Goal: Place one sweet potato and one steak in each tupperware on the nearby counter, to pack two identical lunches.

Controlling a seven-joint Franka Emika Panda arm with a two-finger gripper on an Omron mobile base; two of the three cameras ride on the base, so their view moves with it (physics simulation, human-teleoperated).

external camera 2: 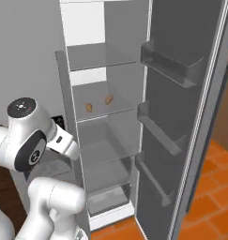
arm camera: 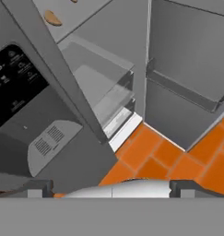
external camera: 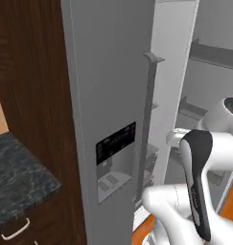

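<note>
The white arm is folded up close over its base, the dark-jointed elbow raised and the forearm bent back down. The gripper points downward, its two dark finger tips standing wide apart at either side, nothing held between them.

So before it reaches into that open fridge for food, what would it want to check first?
1. Right-hand grey fridge door swung open: ok.
2. Two small tan-orange oval sweet potatoes lie apart on a middle shelf: ok.
3. Flat red steak located: cannot tell.
4. Pale trays to pack located: cannot tell.
5. Gripper open and empty: ok; its tips are wide apart in the hand view.
6. White arm is outside the fridge, beside the closed left door with the black dispenser panel: ok.
</note>
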